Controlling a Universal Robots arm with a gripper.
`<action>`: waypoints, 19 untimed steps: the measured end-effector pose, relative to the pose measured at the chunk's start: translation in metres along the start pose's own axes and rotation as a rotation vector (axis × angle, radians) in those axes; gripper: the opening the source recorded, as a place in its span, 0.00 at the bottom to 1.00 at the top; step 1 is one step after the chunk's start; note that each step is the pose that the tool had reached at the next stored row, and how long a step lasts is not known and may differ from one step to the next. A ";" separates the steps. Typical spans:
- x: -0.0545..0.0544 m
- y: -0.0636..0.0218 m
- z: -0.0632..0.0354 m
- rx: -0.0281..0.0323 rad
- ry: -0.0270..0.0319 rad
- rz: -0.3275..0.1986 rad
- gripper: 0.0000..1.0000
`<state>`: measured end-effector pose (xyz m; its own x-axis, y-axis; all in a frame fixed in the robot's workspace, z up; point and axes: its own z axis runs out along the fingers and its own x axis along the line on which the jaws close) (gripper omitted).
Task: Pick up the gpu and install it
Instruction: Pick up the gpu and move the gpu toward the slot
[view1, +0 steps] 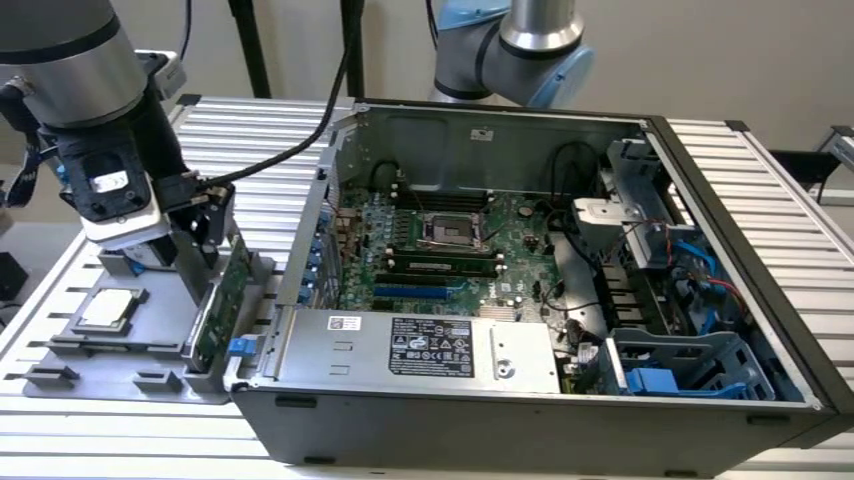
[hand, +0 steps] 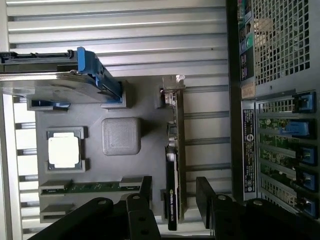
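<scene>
Gripper (hand: 174, 184) wide, straddling the gpu (hand: 176, 150).
Off-centre jaws could tip the upright card in its holder (hand: 150, 150), or catch only its edge.

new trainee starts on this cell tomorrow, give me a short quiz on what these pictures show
1. True or false: the pincer is shut on the gpu.
2. How does the gpu sit? A) lying flat B) standing on edge in the grey parts tray C) lifted clear of everything
3. Name the square silver part lying flat in the tray.
Key: 1 false, the pincer is open and straddles the card. 2 B. 3 the CPU chip.
</scene>
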<state>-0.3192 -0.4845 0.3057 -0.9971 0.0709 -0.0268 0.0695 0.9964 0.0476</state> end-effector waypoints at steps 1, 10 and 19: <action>0.000 -0.0001 0.0018 0.0000 0.0000 0.000 0.48; 0.000 -0.0009 0.0182 0.0006 -0.0012 0.024 0.48; 0.000 -0.0016 0.0345 0.0012 -0.0023 0.046 0.48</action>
<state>-0.3187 -0.4845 0.2711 -0.9928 0.1169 -0.0268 0.1156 0.9922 0.0476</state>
